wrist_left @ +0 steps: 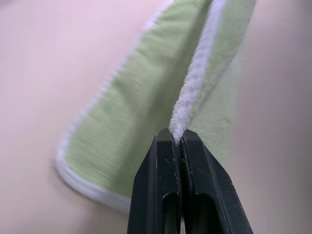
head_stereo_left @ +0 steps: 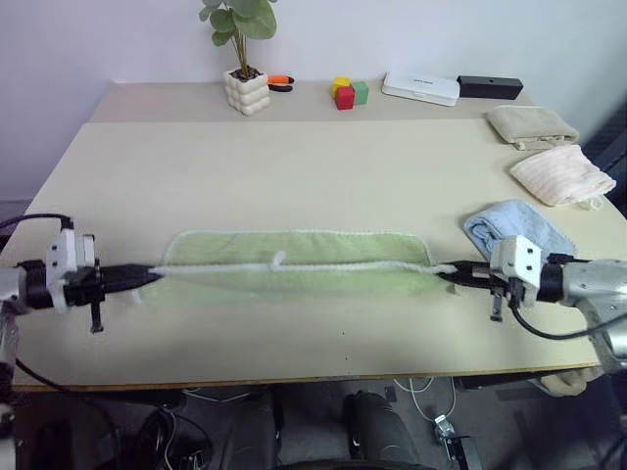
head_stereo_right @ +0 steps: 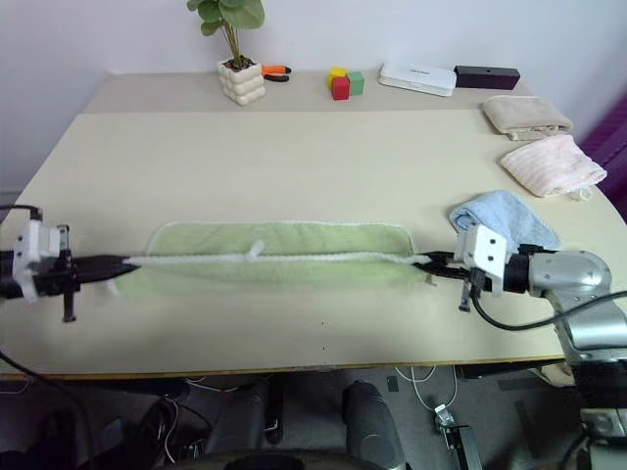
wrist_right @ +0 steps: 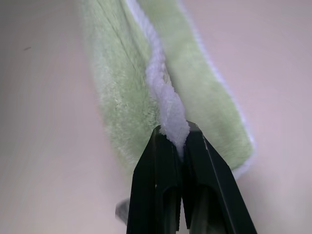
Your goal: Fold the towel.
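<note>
left eye view: the towel point(head_stereo_left: 294, 262) lies lengthwise along the table's point(head_stereo_left: 294, 166) near edge, stretched between left gripper point(head_stereo_left: 152, 274) and right gripper point(head_stereo_left: 449, 273). wrist views: each clamps the whitish near edging, equally close.

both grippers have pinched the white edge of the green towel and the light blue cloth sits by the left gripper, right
Not quite. The light blue cloth sits by the right gripper, not the left gripper; the left eye view shows it. The rest holds: both grippers are shut on the white edging of the green towel, as the wrist views show.
</note>
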